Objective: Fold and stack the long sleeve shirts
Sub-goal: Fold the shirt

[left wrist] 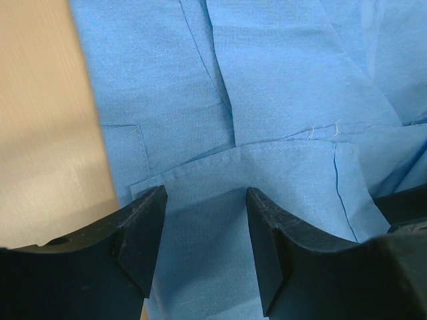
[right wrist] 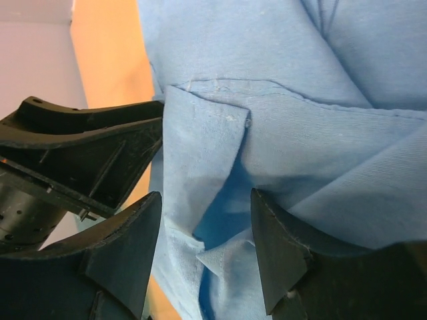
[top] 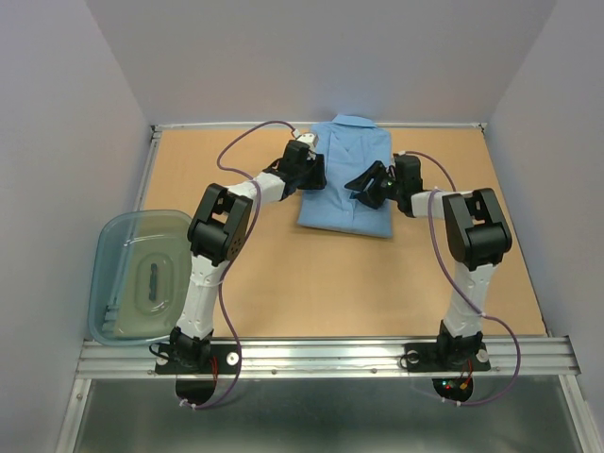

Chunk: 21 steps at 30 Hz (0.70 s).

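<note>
One light blue long sleeve shirt lies partly folded at the back middle of the table, collar towards the far edge. My left gripper hovers over its left edge, jaws open, with a folded sleeve cuff between them. My right gripper is over the shirt's middle, jaws open around a loose fold of blue cloth. Neither gripper is closed on the cloth. The left gripper's fingers show at the left of the right wrist view.
A clear bluish plastic tub sits at the table's left near edge. The wooden table top stretches between the shirt and the arm bases. Grey walls enclose the table on three sides.
</note>
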### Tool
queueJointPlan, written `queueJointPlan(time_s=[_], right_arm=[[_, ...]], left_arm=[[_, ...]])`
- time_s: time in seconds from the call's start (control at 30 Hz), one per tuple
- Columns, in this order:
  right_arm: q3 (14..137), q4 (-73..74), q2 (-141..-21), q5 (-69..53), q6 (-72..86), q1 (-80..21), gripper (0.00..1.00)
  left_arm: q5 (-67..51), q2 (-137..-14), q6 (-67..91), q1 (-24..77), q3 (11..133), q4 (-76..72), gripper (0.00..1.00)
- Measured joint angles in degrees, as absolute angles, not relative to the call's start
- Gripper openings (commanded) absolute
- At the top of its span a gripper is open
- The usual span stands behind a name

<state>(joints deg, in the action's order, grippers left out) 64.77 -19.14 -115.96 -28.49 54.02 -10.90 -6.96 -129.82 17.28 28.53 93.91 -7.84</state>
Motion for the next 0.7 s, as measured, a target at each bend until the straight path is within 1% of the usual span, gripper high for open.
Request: queueJointPlan(time_s=[0.03, 0.2, 0.37, 0.4, 0.5, 0.53, 0.6, 0.63, 0.7], right_arm=[[64.8, -19.6, -116.0, -28.9, 54.2, -10.9, 0.58], [65.8, -21.3, -117.9, -29.8, 55.5, -10.9, 0.56], [66.7, -21.9, -120.4, -30.5, 57.0, -10.9, 0.49], [67.0, -21.9, -120.7, -30.6, 57.1, -10.9, 0.44], [68.4, -22.0, -121.5, -30.7, 57.3, -10.9, 0.36], [68.7, -22.0, -121.7, -30.7, 57.2, -10.9, 0.32], [69.6, -21.9, -122.1, -30.7, 57.2, -10.9, 0.28], [70.2, -22.0, -122.3, -30.8, 57.1, -10.9, 0.24], [71.2, -21.9, -122.3, -30.9, 57.0, -10.9, 0.20]], left_arm=[[-7.0, -129.8, 17.3, 28.5, 93.9, -7.8, 0.63], [-7.0, -129.8, 17.3, 28.5, 93.9, -7.8, 0.63], [-6.8, -129.8, 17.2, 28.5, 93.9, -7.8, 0.63], [-6.8, -129.8, 17.2, 28.5, 93.9, -7.8, 0.63], [-6.8, -129.8, 17.1, 28.5, 93.9, -7.8, 0.63], [-6.8, -129.8, 17.1, 28.5, 93.9, -7.8, 0.63], [-6.8, -129.8, 17.0, 28.5, 93.9, -7.8, 0.63], [-6.8, -129.8, 17.0, 28.5, 93.9, -7.8, 0.63], [-6.7, -129.8, 17.0, 28.5, 93.9, -7.8, 0.63]])
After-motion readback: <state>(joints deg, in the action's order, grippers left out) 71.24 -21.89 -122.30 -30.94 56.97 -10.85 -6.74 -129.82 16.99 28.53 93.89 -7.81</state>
